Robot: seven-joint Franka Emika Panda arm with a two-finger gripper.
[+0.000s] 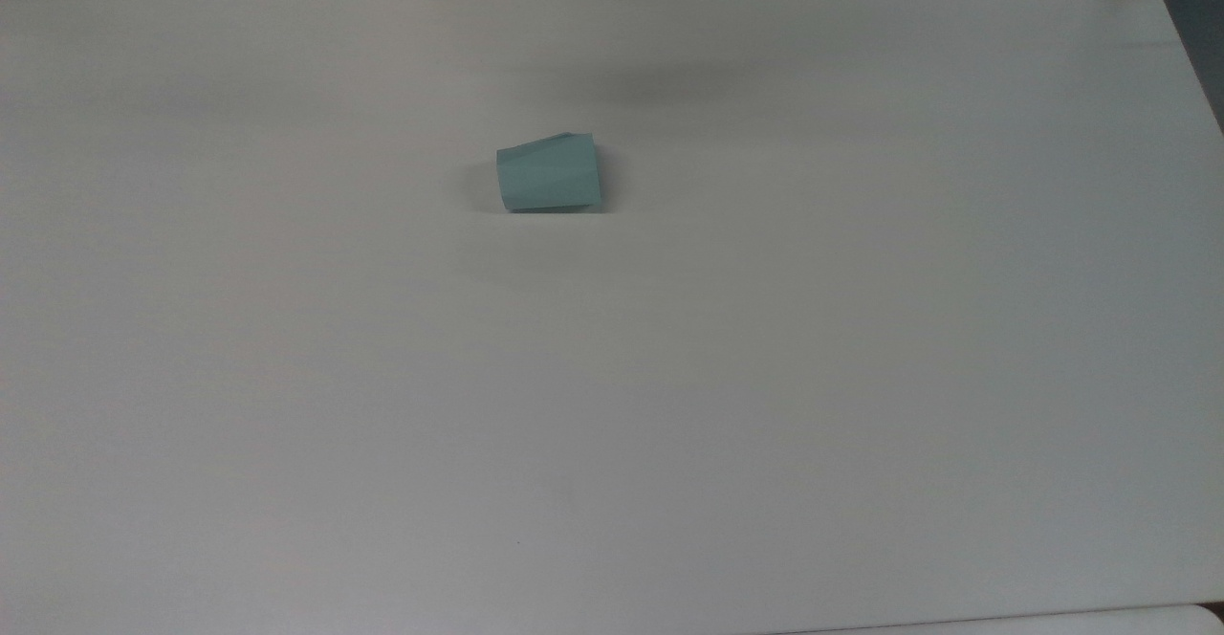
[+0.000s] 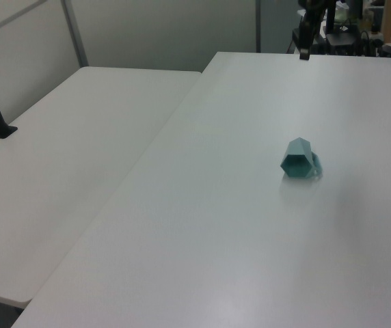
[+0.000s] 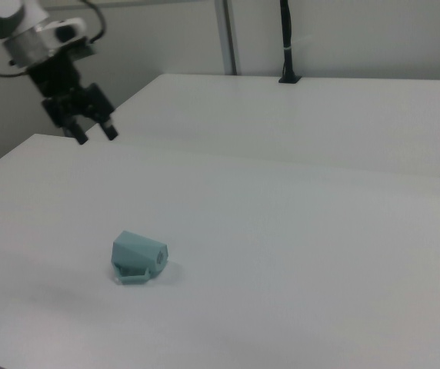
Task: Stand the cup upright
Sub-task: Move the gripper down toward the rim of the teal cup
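The cup (image 3: 138,257) is seen lying on its side; the gripper (image 3: 94,134), fingers spread, is held well apart.

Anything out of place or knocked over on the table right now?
Yes: the cup lies tipped on its side on the white table, handle against the surface, open mouth facing sideways. No spill or damage visible. The gripper hangs above the table's far edge, jaws open, well apart from it.

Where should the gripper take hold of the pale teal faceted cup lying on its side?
Probably from above, across the tapering side walls of the pale teal faceted cup near its wider mouth. It lies on the white table, handle flat against the surface, leaving the upper facets free.
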